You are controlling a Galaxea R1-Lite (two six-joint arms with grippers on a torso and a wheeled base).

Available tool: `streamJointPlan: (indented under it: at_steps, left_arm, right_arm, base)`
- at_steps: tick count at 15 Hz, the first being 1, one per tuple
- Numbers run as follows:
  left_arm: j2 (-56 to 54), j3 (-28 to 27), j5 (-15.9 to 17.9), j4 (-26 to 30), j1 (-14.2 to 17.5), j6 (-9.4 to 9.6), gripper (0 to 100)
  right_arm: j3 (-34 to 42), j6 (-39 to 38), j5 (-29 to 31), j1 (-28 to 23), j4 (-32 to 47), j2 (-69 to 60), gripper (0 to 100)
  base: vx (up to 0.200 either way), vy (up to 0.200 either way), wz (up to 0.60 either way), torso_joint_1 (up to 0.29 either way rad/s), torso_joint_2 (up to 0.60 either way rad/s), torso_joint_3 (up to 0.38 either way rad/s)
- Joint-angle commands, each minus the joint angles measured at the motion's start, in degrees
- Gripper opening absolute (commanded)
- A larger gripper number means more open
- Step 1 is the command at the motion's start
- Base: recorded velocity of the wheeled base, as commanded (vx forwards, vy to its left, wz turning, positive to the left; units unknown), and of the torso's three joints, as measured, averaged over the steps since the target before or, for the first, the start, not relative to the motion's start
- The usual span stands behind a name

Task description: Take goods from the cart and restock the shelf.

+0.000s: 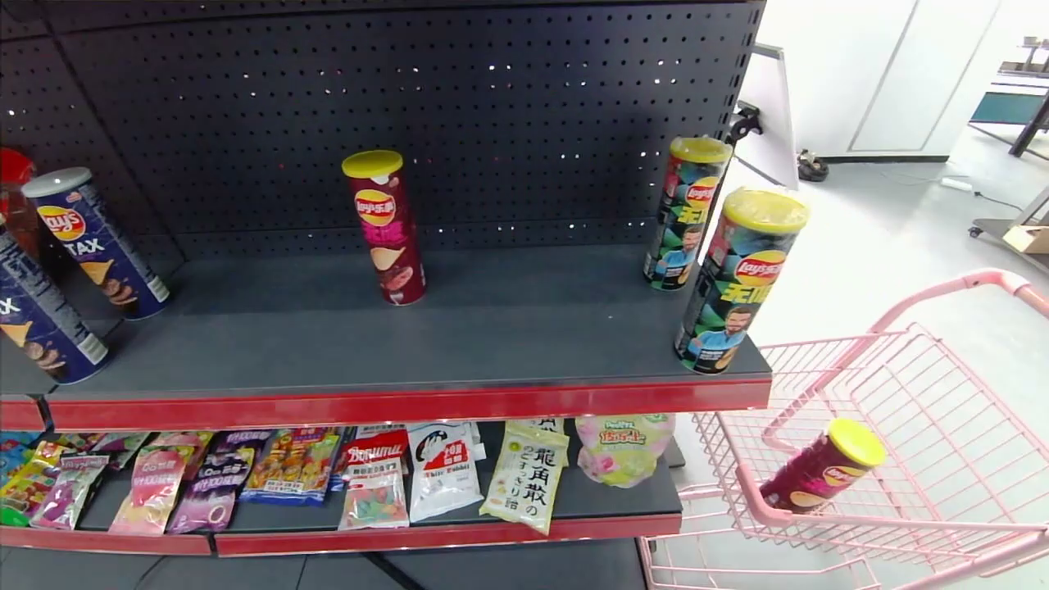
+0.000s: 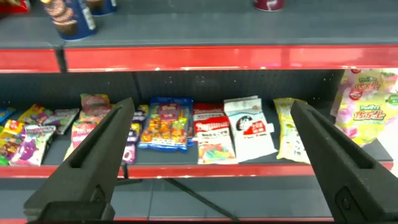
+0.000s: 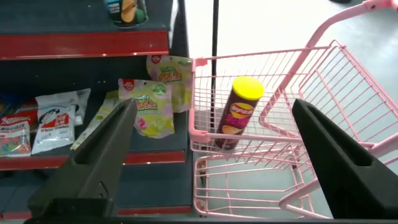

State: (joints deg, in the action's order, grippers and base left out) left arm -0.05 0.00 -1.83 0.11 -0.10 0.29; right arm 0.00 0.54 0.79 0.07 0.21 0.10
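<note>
right gripper (image 3: 213,106) gapes toward the maroon can (image 3: 238,113) leaning inside the cart (image 3: 261,53) (set for grasping, i judge); left gripper (image 2: 212,104) spread too.

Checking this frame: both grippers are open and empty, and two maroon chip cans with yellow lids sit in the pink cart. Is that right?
Not quite: the count is wrong. The head view and the right wrist view show one maroon chip can with a yellow lid in the pink cart. The left gripper and right gripper are open and empty, as stated.
</note>
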Motion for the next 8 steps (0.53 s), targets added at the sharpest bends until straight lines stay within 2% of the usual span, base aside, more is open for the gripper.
streamJointPlan:
  at_steps: [1, 7, 8]
  left_arm:
    - [0.05, 0.0, -0.02, -0.02, 0.01, -0.03, 100]
    - [0.05, 0.0, -0.02, -0.02, 0.01, -0.03, 100]
    - [0.05, 0.0, -0.02, -0.02, 0.01, 0.06, 100]
  right_arm:
    - [0.0, -0.01, 0.0, 0.01, -0.03, -0.01, 100]
    - [0.0, -0.01, 0.0, 0.01, -0.12, -0.01, 100]
    - [0.0, -0.1, 0.0, 0.01, -0.03, -0.01, 100]
  base:
    - [0.0, -0.2, 0.0, -0.002, 0.0, 0.007]
    - [0.0, -0.2, 0.0, 0.001, 0.0, -0.001]
    - [0.0, 0.0, 0.0, 0.0, 0.0, 0.0]
